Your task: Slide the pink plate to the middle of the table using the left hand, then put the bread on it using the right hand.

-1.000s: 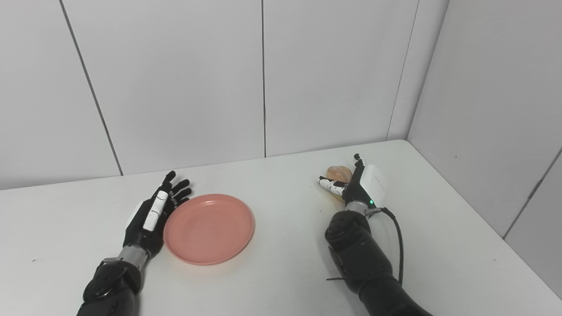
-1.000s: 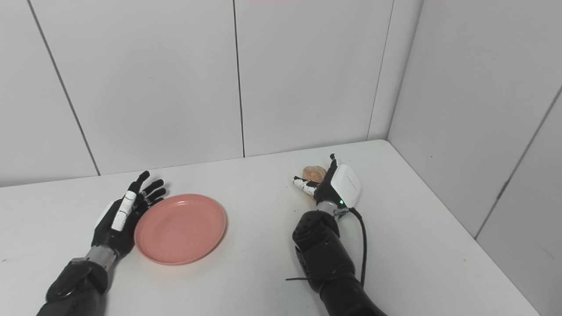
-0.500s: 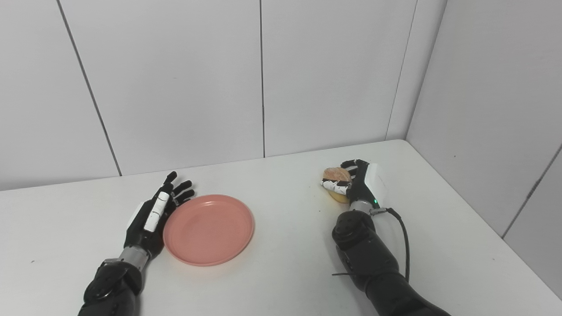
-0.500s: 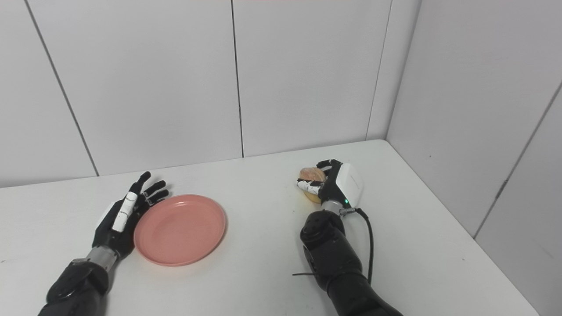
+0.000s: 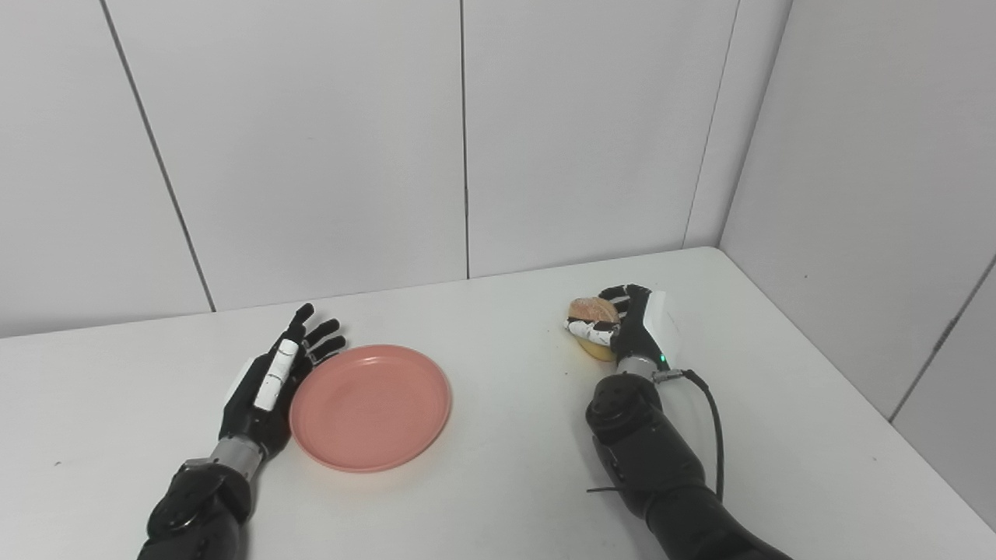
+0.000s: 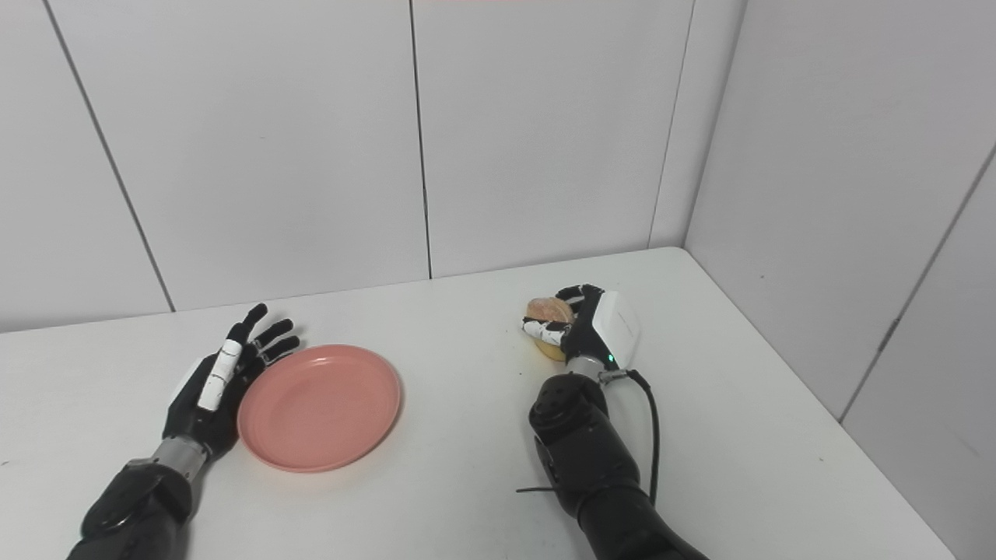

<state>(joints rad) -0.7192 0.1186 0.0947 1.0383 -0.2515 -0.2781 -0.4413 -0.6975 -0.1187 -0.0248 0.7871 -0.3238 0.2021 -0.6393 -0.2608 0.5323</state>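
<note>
Right of the pink plate (image 5: 370, 407), we see our right hand (image 5: 632, 330) clasping the bread (image 5: 591, 312); our left hand (image 5: 268, 381), fingers spread, touches the plate's left rim.

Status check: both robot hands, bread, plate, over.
Left robot hand open beside pink plate. Right robot hand shut on bread. Path to plate unobstructed.
</note>
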